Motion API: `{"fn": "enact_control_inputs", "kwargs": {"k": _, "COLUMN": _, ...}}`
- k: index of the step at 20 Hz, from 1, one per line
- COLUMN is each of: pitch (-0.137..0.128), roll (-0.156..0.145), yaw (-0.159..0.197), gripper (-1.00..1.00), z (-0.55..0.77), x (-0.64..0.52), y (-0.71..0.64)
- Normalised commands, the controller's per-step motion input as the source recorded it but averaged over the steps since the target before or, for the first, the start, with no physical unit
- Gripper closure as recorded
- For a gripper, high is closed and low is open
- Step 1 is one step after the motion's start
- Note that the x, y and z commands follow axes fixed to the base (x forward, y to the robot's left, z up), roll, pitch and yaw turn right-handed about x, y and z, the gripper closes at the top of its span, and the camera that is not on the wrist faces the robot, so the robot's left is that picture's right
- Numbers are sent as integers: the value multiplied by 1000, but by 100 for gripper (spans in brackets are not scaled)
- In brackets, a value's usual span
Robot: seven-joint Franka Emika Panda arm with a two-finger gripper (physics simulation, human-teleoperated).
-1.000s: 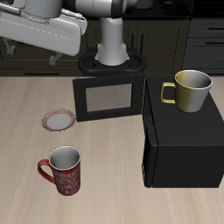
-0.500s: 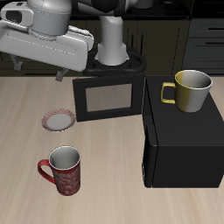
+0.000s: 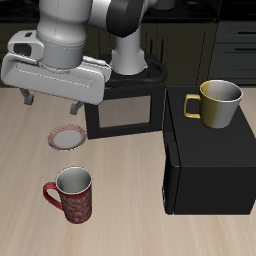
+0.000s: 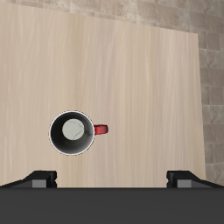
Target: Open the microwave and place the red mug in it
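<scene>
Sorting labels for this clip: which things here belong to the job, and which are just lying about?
Job:
- microwave, door swung open
- red mug, upright on the table
- end effector, above the table, empty

Lying about:
- yellow mug, on top of the microwave
- small round plate, beside the open door

Table (image 3: 130,225): I see pale wood grain.
Cabinets (image 3: 235,40): dark drawer fronts, upper right of exterior frame.
Wall (image 4: 210,52): grey-brown stone tiles.

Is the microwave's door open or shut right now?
Open. The microwave has its door swung fully out to the side, so its grey window faces the camera.
</scene>
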Motion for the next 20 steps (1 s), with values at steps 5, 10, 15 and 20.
{"fn": "enact_control_inputs", "kwargs": {"k": 5, "pitch": 13, "roll": 6, "yaw": -29, "gripper": -100, "z": -241, "x": 35, "y": 26}}
{"fn": "enact_control_inputs", "kwargs": {"k": 10, "pitch": 21, "roll": 13, "yaw": -2, "gripper": -100, "z": -359, "x": 31, "y": 79}}
{"fn": "enact_control_inputs", "kwargs": {"k": 15, "pitch": 10, "roll": 22, "yaw": -3, "gripper": -100, "z": -260, "x": -5, "y": 82}}
{"fn": "enact_control_inputs", "kwargs": {"k": 20, "pitch": -4, "roll": -1, "yaw": -34, "gripper": -100, "z": -143, "x": 24, "y": -62}}
